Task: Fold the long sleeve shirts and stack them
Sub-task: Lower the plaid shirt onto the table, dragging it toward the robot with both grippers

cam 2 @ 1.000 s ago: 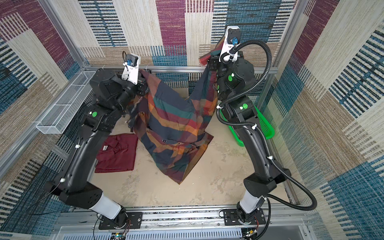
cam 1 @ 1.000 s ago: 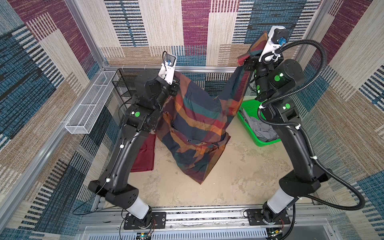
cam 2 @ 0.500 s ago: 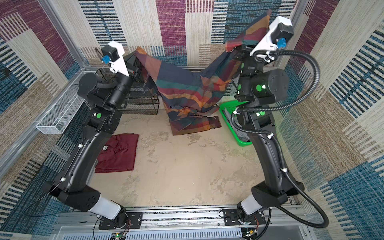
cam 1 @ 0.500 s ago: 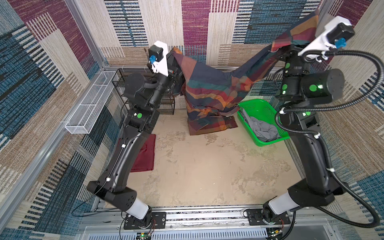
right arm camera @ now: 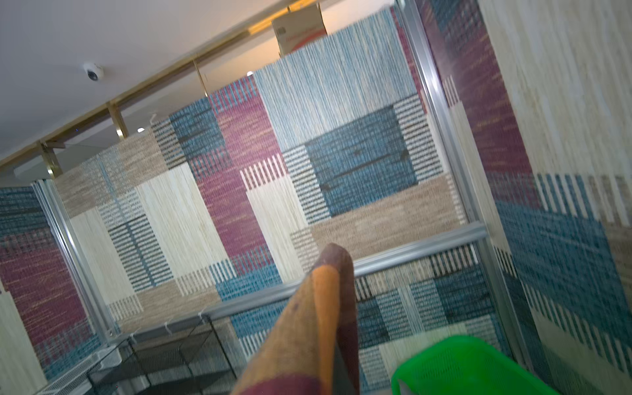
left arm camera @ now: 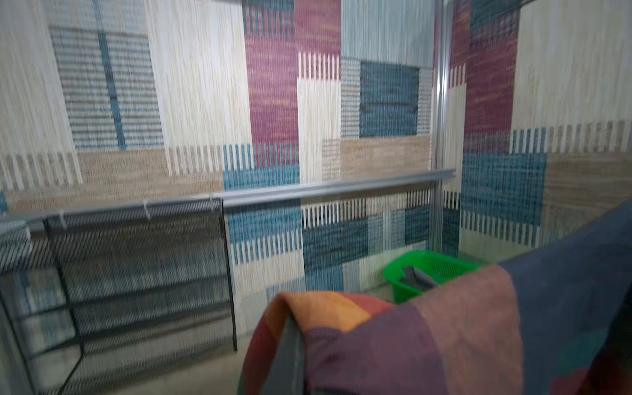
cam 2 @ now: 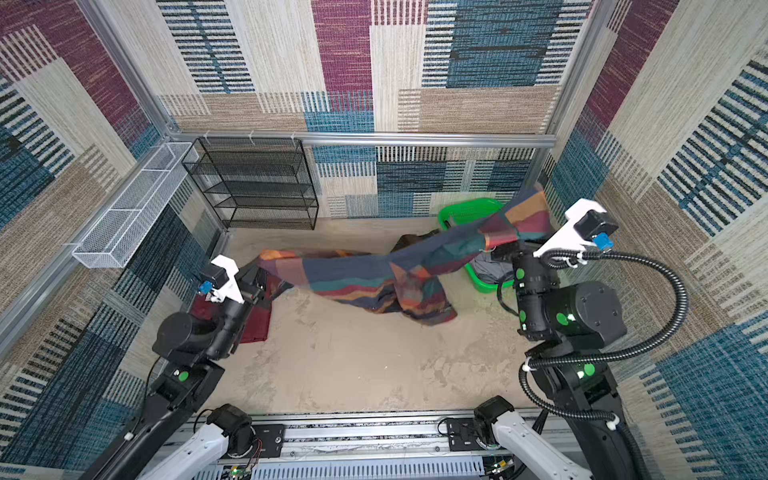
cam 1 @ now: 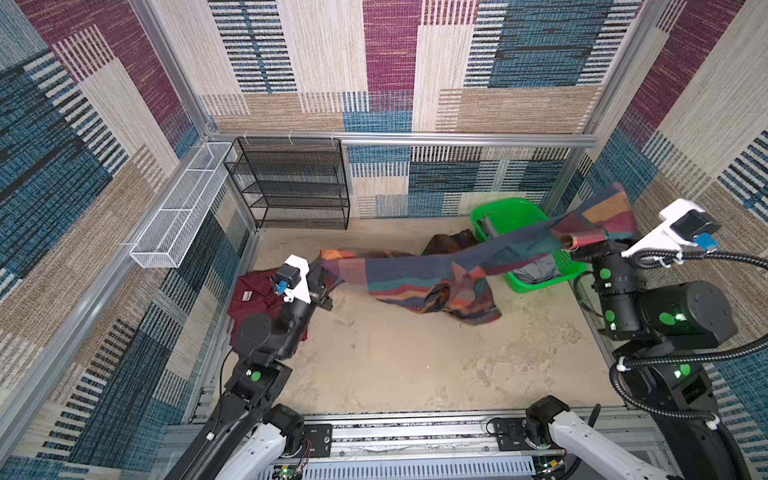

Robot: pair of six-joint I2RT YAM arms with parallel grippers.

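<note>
Both top views: plaid shirt stretched between two hands

At the far left a white wire basket [cam 1: 183, 212] is fixed to the frame, with a black mesh rack [cam 1: 291, 183] beside it against the back wall. The maroon shirt [cam 1: 253, 297] is laid on the counter [cam 1: 395, 365], partly hidden by the left arm. The left hand [cam 1: 327, 274] is clamped on one end of the plaid shirt [cam 1: 415, 278], whose sagging middle is bunched down at the counter. The grey shirt [cam 1: 536, 270] is seen in the green basket [cam 1: 511, 212]. The right hand [cam 1: 571, 246], held higher, is clamped on the shirt's other end.
</note>
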